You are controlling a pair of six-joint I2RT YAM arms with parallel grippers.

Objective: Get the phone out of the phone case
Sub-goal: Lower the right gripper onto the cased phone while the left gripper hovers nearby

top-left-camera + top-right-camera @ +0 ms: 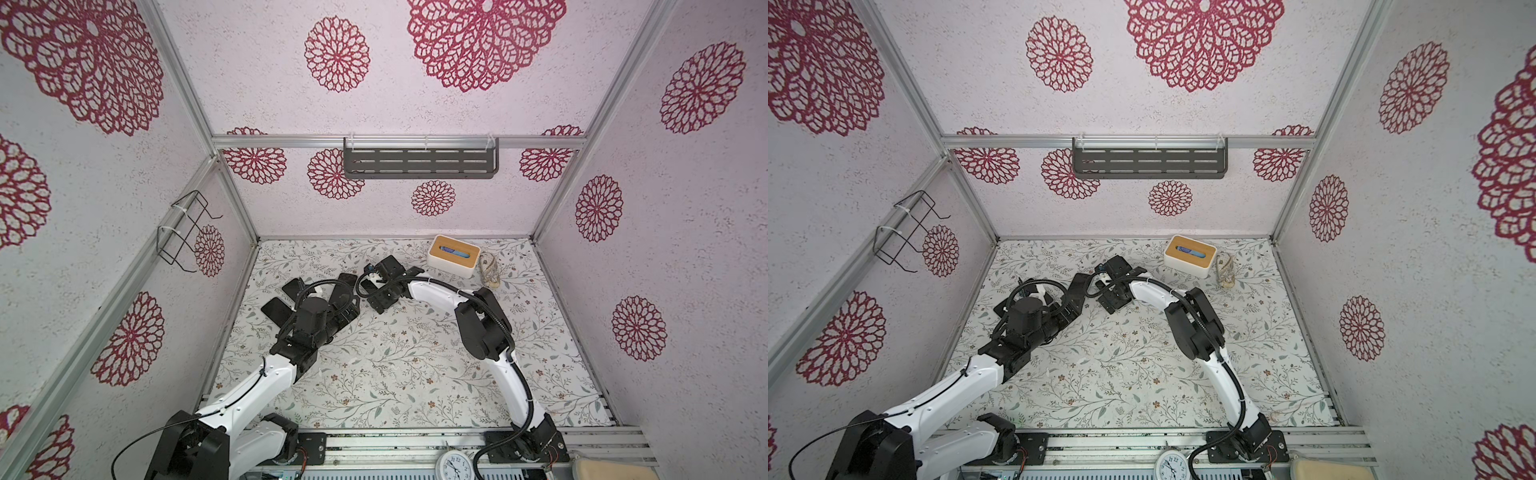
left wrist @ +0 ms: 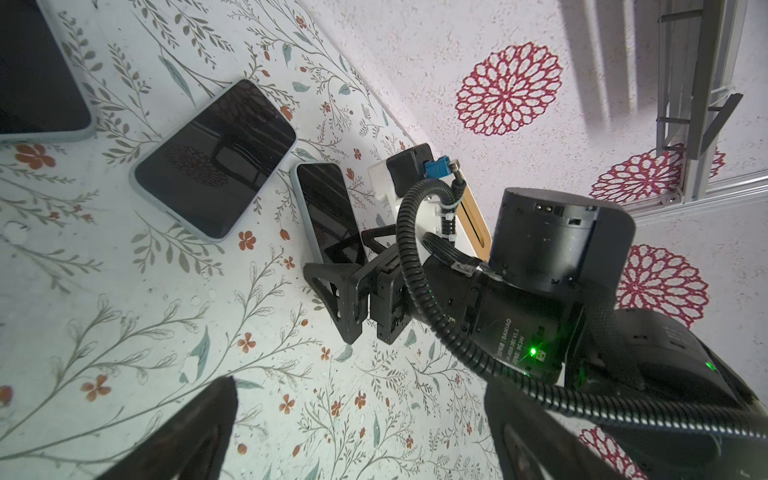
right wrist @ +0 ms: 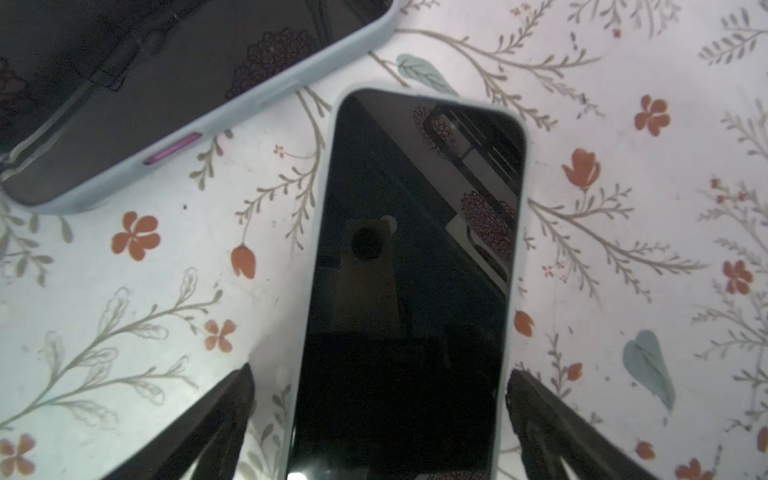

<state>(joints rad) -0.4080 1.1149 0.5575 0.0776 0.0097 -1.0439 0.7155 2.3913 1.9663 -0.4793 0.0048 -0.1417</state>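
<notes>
Pale-blue edges mark three cased phones on the mat [image 2: 124,291] in the left wrist view, where the right gripper [image 2: 336,251] is set with jaws apart astride the end of the phone [image 2: 326,208] and the left gripper [image 2: 357,388] is spread wide over bare mat. In the right wrist view the phone is seen flat in its case [image 3: 319,232], between the parted fingers [image 3: 224,415], with a second phone [image 3: 166,83] just beside it. In both top views the right gripper is stretched across the middle toward the left arm [image 1: 249,382].
</notes>
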